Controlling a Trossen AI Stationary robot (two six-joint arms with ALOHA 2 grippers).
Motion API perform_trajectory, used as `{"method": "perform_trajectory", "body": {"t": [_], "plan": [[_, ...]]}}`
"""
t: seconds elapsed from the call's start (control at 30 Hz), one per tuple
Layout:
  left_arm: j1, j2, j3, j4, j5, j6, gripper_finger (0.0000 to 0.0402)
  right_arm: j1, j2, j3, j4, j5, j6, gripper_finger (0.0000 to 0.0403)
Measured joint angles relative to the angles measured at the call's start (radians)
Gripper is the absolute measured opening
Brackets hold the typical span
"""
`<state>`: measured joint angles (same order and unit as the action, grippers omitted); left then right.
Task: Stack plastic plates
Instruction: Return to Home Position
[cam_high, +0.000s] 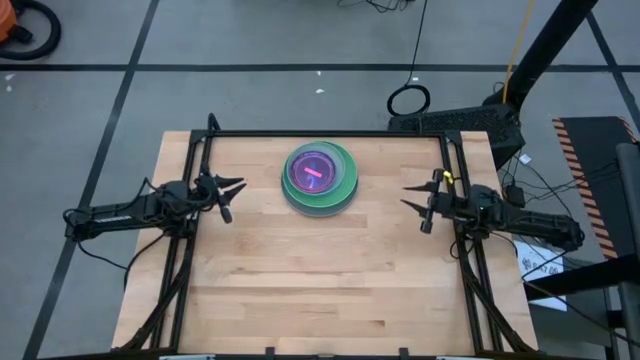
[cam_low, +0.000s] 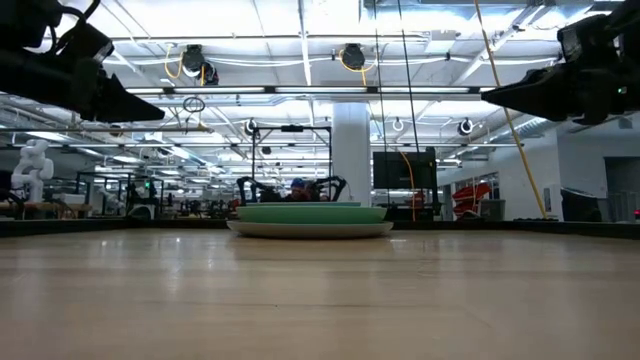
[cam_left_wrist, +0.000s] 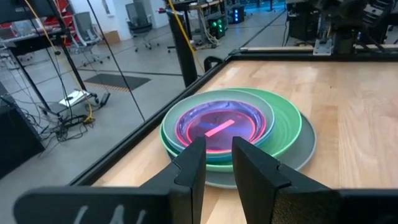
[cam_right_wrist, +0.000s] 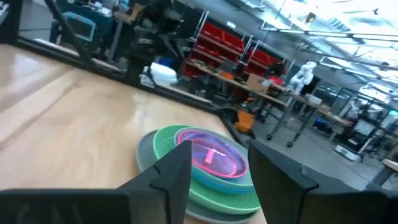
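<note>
The plastic plates stand in one stack (cam_high: 320, 179) on the far middle of the table: a grey plate at the bottom resting on the wood, a green one on it, then pale mint and blue, with pink-rimmed small plates on top (cam_left_wrist: 222, 127) (cam_right_wrist: 214, 155). In the low view the stack (cam_low: 310, 220) sits flat on the tabletop. My left gripper (cam_high: 232, 198) hovers open near the table's left edge, above the surface and apart from the stack. My right gripper (cam_high: 415, 203) hovers open near the right edge, also apart from it.
A black frame (cam_high: 330, 133) runs along the table's far, left and right edges. Bare wood (cam_high: 320, 280) fills the near half of the table. Cables and a stand lie on the floor beyond the far edge.
</note>
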<state>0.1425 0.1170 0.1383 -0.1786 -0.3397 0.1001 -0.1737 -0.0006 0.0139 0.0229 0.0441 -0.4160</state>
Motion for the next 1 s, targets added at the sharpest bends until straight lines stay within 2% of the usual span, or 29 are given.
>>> {"method": "perform_trajectory", "body": {"t": [0.2, 1.0], "plan": [[0.000, 0.006, 0.000, -0.011, 0.000, 0.000, 0.0086, 0.019, 0.001, 0.000, 0.009, -0.018, -0.046, 0.0153], [0.000, 0.009, 0.000, -0.012, 0.000, 0.000, 0.0086, 0.019, 0.006, 0.001, 0.011, -0.020, -0.041, 0.0153]]}}
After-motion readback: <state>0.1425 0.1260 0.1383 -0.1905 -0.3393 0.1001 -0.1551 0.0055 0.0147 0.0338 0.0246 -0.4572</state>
